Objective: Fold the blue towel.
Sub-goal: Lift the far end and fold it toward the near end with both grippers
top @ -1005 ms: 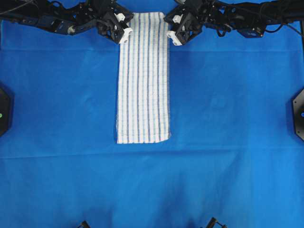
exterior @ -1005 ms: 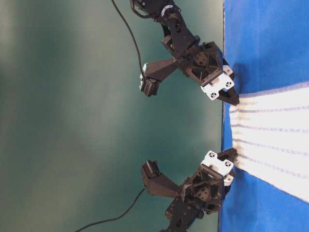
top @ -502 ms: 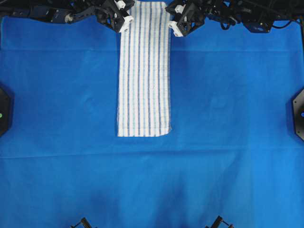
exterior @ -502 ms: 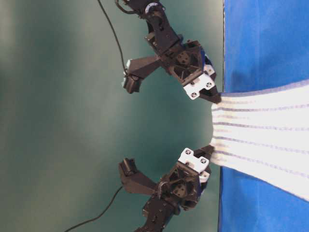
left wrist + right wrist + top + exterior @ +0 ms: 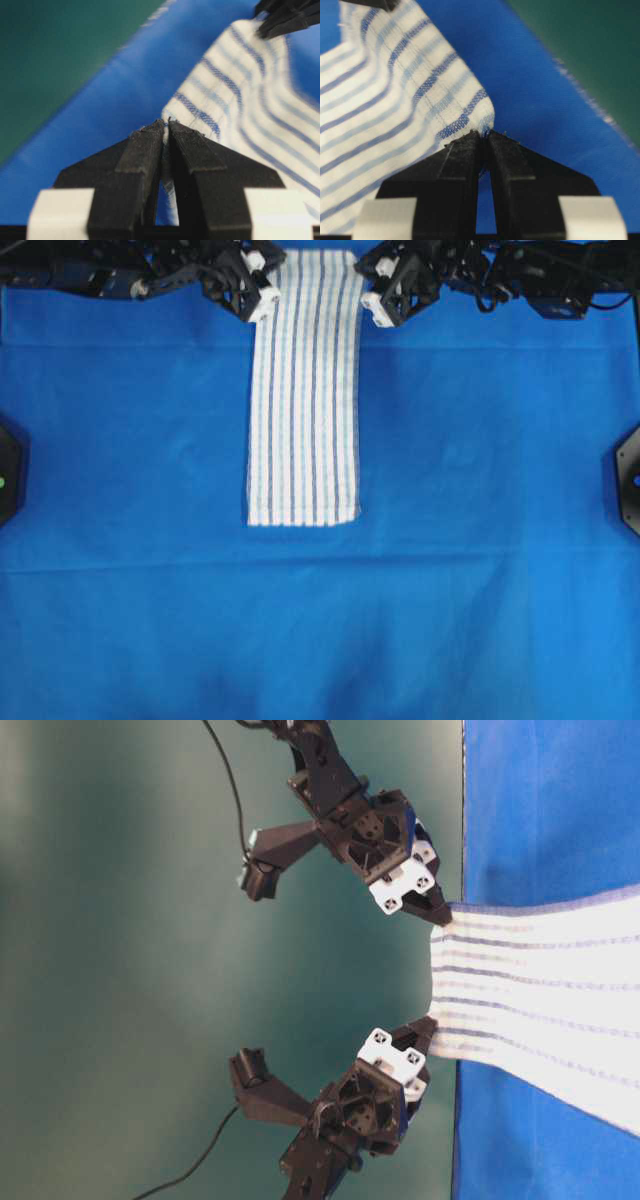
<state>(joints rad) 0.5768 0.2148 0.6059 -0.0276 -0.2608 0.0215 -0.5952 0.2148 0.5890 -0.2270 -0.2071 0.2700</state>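
The blue towel (image 5: 303,400), white with thin blue stripes, lies as a long narrow strip on the blue sheet, its near end flat. Its far end is raised off the sheet (image 5: 500,990). My left gripper (image 5: 268,282) is shut on the far left corner, and the left wrist view shows cloth (image 5: 235,90) pinched between the closed fingertips of that gripper (image 5: 166,122). My right gripper (image 5: 368,285) is shut on the far right corner. In the right wrist view the striped cloth (image 5: 385,90) runs into the closed tips of the right gripper (image 5: 484,132).
A large plain blue sheet (image 5: 480,490) covers the table. Black fixtures stand at its left edge (image 5: 8,470) and right edge (image 5: 628,475). A green backdrop (image 5: 150,970) lies beyond the sheet's far edge.
Both grippers have risen with the towel's far corners, lifting that end off the sheet. The towel's near edge has slid a little toward the grippers.
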